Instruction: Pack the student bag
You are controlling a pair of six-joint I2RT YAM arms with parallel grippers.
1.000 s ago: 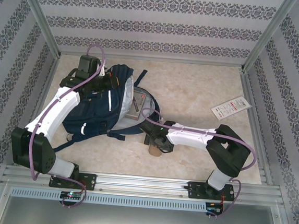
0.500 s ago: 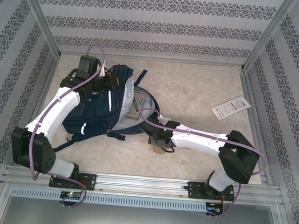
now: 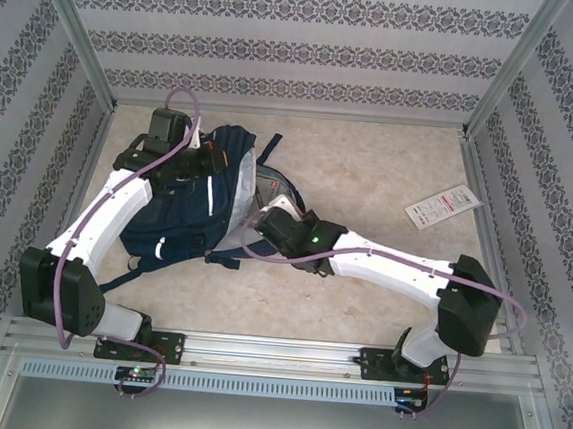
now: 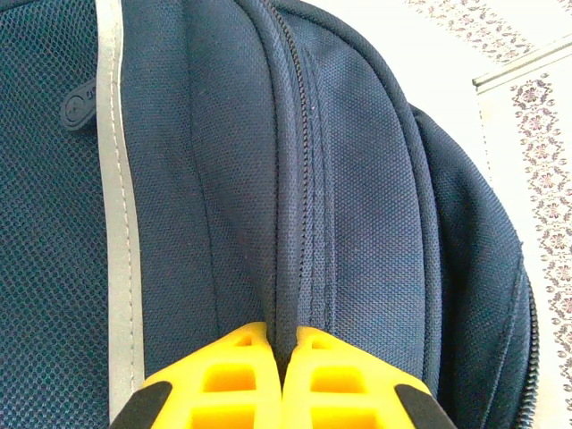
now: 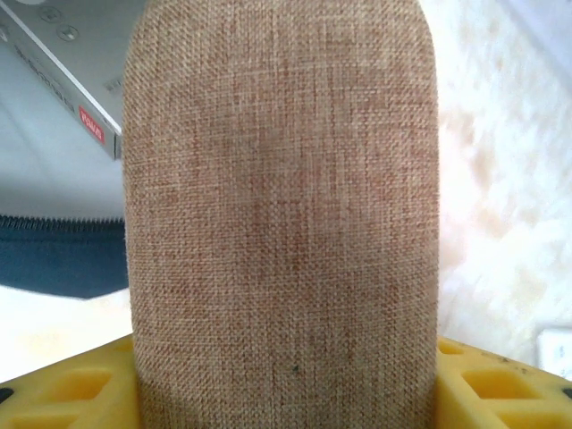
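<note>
Pale, marbled worktop [image 3: 371, 172] runs from my two bases at the near edge to patterned walls [image 3: 301, 45] at the far side. Closest in, my right arm reaches left across the middle. My right end effector [image 5: 286, 393] is clamped on a brown woven-fabric object [image 5: 281, 206], whose sides press against both yellow fingers [image 5: 63, 389]; its rounded end points away from my wrist. Just past it, my right wrist view takes in a dark blue zipper edge of the student bag [image 3: 181, 220] and a grey flat item [image 5: 80, 80] with a small red label.

That navy bag lies on the left half of the worktop, with its open mouth facing my right arm. At the bag's far end, my left end effector [image 4: 282, 357] is pinched tight on a raised fabric ridge beside a zipper line, a pale reflective stripe [image 4: 116, 197] running to its left. Farther right, well apart from the bag, a white card [image 3: 443, 205] lies flat.
</note>
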